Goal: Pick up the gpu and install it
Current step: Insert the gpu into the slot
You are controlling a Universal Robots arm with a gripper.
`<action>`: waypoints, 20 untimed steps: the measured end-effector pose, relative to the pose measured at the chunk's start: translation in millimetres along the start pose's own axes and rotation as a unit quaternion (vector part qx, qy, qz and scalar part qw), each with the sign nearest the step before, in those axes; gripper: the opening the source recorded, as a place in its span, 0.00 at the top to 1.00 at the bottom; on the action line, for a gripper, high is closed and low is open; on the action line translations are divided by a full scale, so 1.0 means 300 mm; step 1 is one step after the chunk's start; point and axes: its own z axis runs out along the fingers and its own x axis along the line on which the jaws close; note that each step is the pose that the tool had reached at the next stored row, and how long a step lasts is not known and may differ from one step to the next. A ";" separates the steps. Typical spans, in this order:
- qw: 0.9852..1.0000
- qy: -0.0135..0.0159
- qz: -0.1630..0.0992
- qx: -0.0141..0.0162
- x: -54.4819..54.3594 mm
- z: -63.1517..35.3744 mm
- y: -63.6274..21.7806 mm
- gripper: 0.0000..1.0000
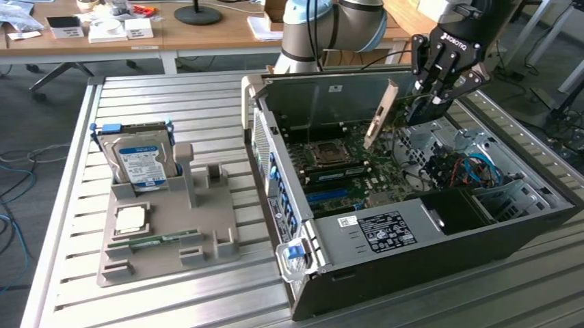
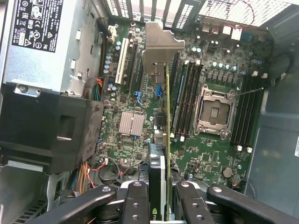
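What the jaws hold: the gpu [image 1: 401,113], pinched by one end, so they're narrow, not wide.
Gpu: edge-on, hanging over the motherboard [image 2: 135,93] inside the open case [image 1: 438,232], not in a slot yet.
Bracket [image 2: 161,46]: on the end away from the jaws.
Tabletop [image 1: 182,102]: hard drive [image 1: 141,164] upright in a gray holder [image 1: 164,232], well apart from the case.

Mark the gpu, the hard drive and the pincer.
gpu [image 2: 161,49], wrist view, on its silver bracket.
hard drive [image 1: 141,167], exterior view, on its blue-white label.
pincer [image 2: 162,198], wrist view, midway between its fingertips, shut on the gpu.
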 end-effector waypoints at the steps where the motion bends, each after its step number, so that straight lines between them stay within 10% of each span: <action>1: 1.000 0.000 0.000 0.000 0.000 0.001 0.000 0.73; 20: 1.000 0.001 0.000 0.000 0.000 0.019 0.000 0.73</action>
